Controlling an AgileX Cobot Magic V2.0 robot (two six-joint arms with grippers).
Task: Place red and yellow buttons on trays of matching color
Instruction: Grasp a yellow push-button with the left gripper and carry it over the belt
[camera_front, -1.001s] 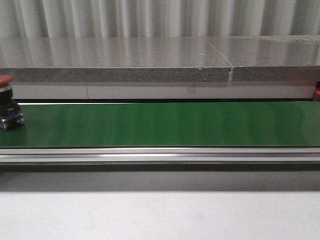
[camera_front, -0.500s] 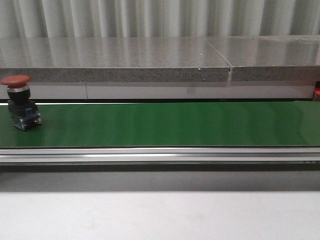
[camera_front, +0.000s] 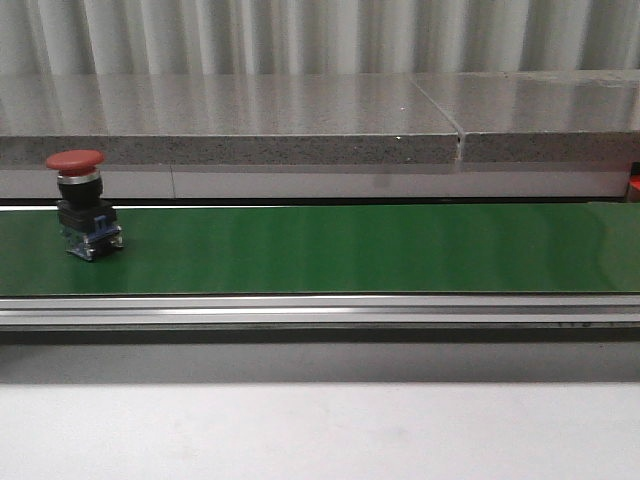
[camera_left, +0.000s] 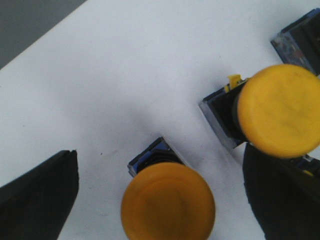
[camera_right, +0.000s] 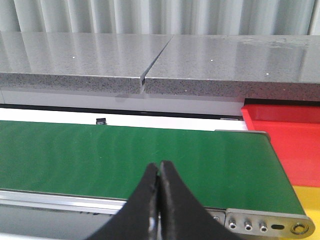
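A: Start at the tools. What are the two grippers doing?

B: In the right wrist view the right gripper (camera_right: 159, 172) sits at the bottom centre of the frame with its two black fingers pressed together and nothing between them. It hangs over the near edge of the green belt (camera_right: 125, 155). The left gripper (camera_left: 160, 200) is spread wide: one dark finger fills the lower left corner of its view, the other the lower right, and neither is touching anything.

A: And below the left one?

B: Two yellow buttons on a white surface (camera_left: 125, 75). One yellow button (camera_left: 167, 202) is at the bottom centre, between the spread fingers; the second yellow button (camera_left: 280, 110) is at the right, just beside the finger there. A corner of a third block shows at the upper right, too cropped to name.

A: What has changed on the belt?

B: The red button (camera_front: 80, 205). A second ago only its edge showed at the far left of the front view; half a second ago it was fully in; now it stands upright further right, at the left end of the belt. So I judge the belt is carrying it rightward.

A: Meaning?

B: The red tray (camera_right: 285, 135) and a strip of yellow tray (camera_right: 305, 200) lie at the right edge of the right wrist view, past the belt's end. The right gripper would probably have to open and take the red button as it arrives.
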